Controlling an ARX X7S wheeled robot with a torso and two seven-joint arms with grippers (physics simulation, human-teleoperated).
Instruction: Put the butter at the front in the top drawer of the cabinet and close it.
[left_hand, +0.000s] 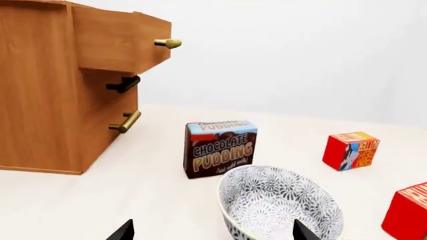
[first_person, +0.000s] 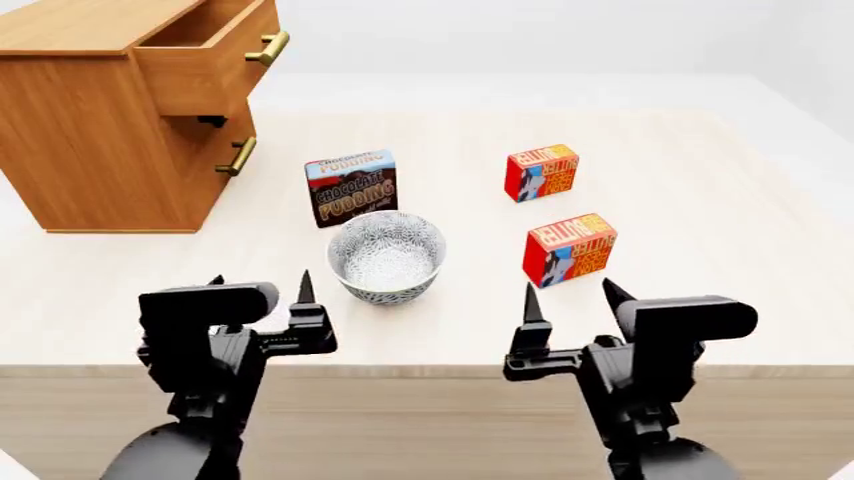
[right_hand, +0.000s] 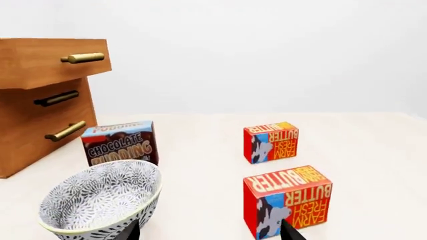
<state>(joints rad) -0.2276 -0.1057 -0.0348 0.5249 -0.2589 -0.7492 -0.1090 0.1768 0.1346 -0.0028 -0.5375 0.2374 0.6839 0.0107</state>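
Observation:
The butter at the front (first_person: 570, 248) is a red box with an orange face, standing on the table just beyond my right gripper (first_person: 571, 295). In the right wrist view this butter (right_hand: 287, 200) sits close beside one open fingertip. My right gripper (right_hand: 212, 234) is open and holds nothing. The cabinet (first_person: 94, 140) stands at the far left, its top drawer (first_person: 200, 60) pulled out. My left gripper (first_person: 260, 285) is open near the table's front edge. In the left wrist view the left gripper (left_hand: 213, 235) shows only fingertips, with the top drawer (left_hand: 120, 40) ahead.
A patterned bowl (first_person: 386, 255) stands between the grippers, just past them. A Chocolate Pudding box (first_person: 351, 187) is behind the bowl. A second butter box (first_person: 541, 172) stands farther back. The lower drawer handle (first_person: 240, 156) is brass.

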